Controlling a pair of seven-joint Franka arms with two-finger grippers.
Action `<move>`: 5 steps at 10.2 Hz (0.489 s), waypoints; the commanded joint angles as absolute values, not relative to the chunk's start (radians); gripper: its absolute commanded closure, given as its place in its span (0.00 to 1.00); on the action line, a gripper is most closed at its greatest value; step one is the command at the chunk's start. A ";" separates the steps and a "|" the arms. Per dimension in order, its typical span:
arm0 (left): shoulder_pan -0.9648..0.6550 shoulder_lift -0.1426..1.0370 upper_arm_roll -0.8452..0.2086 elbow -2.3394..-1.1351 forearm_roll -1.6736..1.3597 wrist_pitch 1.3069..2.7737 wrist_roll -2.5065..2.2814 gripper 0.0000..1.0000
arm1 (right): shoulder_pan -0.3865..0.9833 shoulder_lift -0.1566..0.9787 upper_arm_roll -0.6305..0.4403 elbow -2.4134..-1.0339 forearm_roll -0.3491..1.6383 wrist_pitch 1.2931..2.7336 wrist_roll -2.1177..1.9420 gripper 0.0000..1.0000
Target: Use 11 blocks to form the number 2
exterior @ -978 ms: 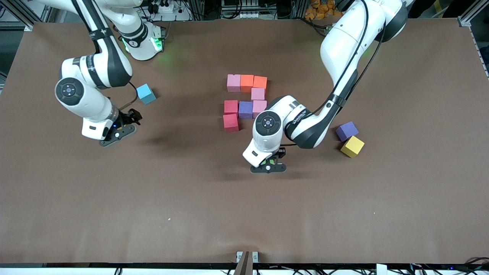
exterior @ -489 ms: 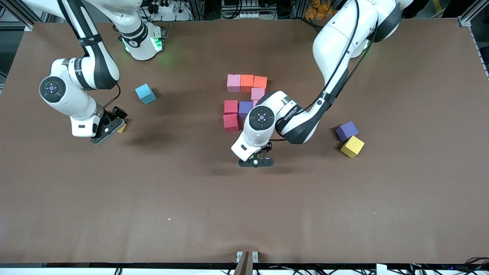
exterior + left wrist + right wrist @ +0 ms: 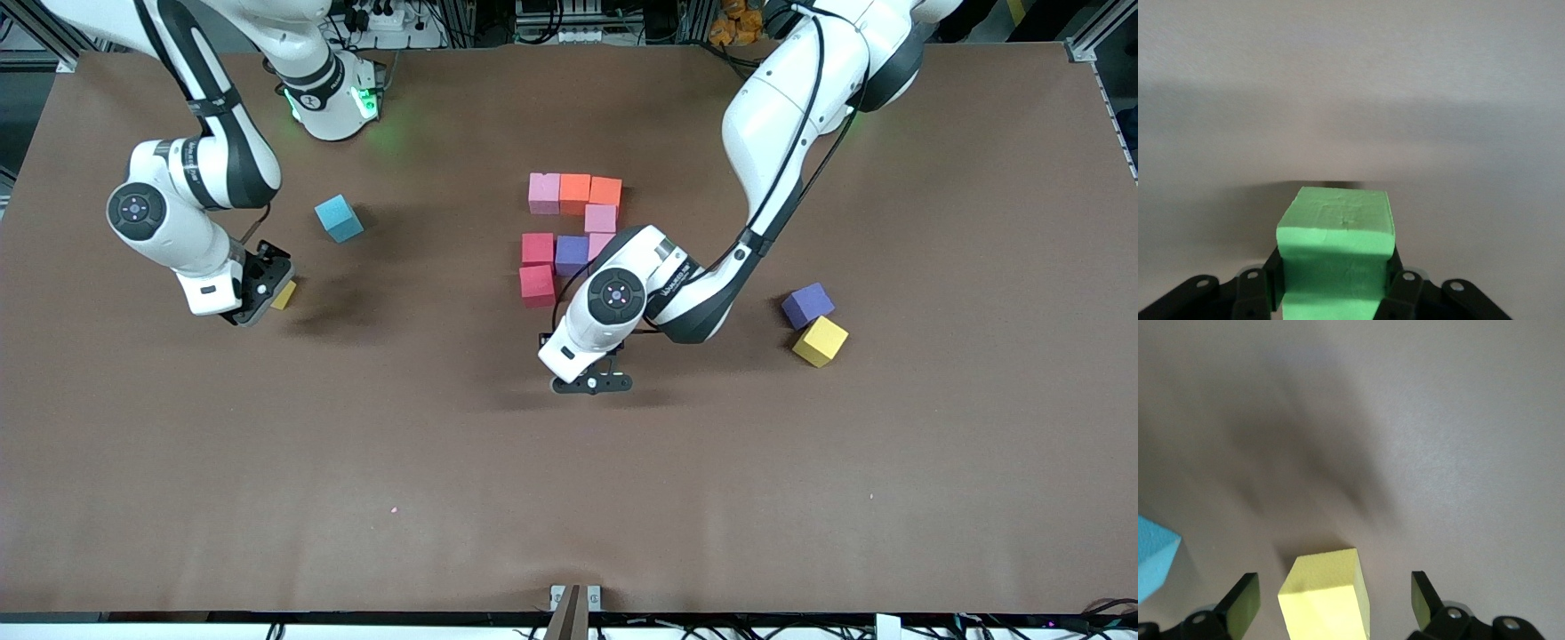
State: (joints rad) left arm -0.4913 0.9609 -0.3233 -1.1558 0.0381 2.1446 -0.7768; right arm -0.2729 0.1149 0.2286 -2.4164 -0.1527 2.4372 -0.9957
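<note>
My left gripper point(image 3: 591, 382) is shut on a green block point(image 3: 1335, 233) and holds it over bare table close to the block group; my hand hides the block in the front view. The group holds a pink point(image 3: 544, 193), two orange point(image 3: 575, 193) point(image 3: 605, 191), two more pink point(image 3: 600, 218) point(image 3: 600, 240), a purple point(image 3: 572, 255) and two red blocks point(image 3: 537, 249) point(image 3: 537, 285). My right gripper point(image 3: 256, 300) is open, still well above the table, over a yellow block point(image 3: 1325, 593) point(image 3: 284, 294), not touching it.
A light-blue cube point(image 3: 339, 218) lies close to the right gripper, farther from the front camera; it also shows in the right wrist view point(image 3: 1155, 557). A second purple cube point(image 3: 807, 305) and a second yellow cube point(image 3: 820, 340) touch each other toward the left arm's end.
My left gripper has carried the green block a little toward the right arm's end. My right gripper has shifted and come down, still above the yellow block, which now shows.
</note>
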 commanded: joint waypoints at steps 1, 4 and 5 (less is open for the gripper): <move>-0.500 0.950 -0.319 -1.143 -0.005 2.128 -0.761 0.42 | -0.328 0.130 0.241 -2.430 -0.170 2.439 -1.067 0.00; -0.517 0.948 -0.311 -1.147 0.003 2.046 -0.753 0.46 | -0.370 0.166 0.241 -2.445 -0.178 2.476 -1.121 0.00; -0.526 0.948 -0.313 -1.147 0.002 2.045 -0.753 0.46 | -0.380 0.172 0.241 -2.447 -0.181 2.479 -1.133 0.00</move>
State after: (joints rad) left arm -0.5040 0.9592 -0.3246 -1.1485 0.0244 2.0676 -0.7717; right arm -0.3507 0.1645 0.2277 -2.4358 -0.1621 2.4607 -1.1046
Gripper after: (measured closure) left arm 0.436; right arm 0.000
